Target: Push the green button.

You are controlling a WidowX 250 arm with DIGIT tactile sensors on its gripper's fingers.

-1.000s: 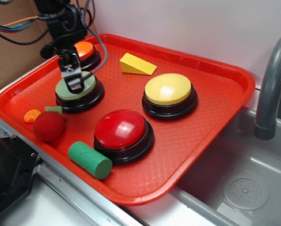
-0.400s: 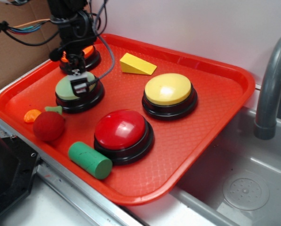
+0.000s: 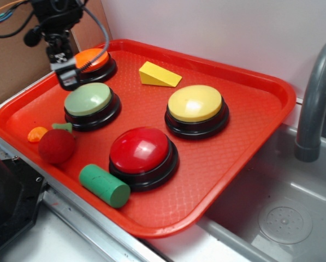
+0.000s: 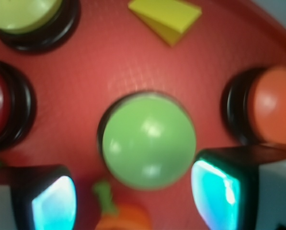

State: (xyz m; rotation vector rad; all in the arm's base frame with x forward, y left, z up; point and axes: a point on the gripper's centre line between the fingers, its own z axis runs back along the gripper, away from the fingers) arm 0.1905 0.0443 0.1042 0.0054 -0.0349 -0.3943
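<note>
The green button (image 3: 89, 99), a pale sage dome on a black base, sits at the left of the red tray (image 3: 250, 125). My gripper (image 3: 66, 75) hangs above the tray's back left edge, up and to the left of the button and clear of it. In the wrist view the green button (image 4: 148, 141) lies below, ahead of my gripper (image 4: 133, 196). The fingers (image 4: 219, 187) stand wide apart and open, with nothing held between them.
On the tray are an orange button (image 3: 92, 57), a yellow wedge (image 3: 158, 75), a yellow button (image 3: 195, 103), a red button (image 3: 140, 150), a dark green cylinder (image 3: 104, 185), a red ball (image 3: 57, 146) and a small orange toy (image 3: 38, 132). A sink (image 3: 283, 218) and faucet (image 3: 315, 98) are at right.
My gripper was down on the green button's cap a second ago. It has lifted off and moved up and to the left, away from the button.
</note>
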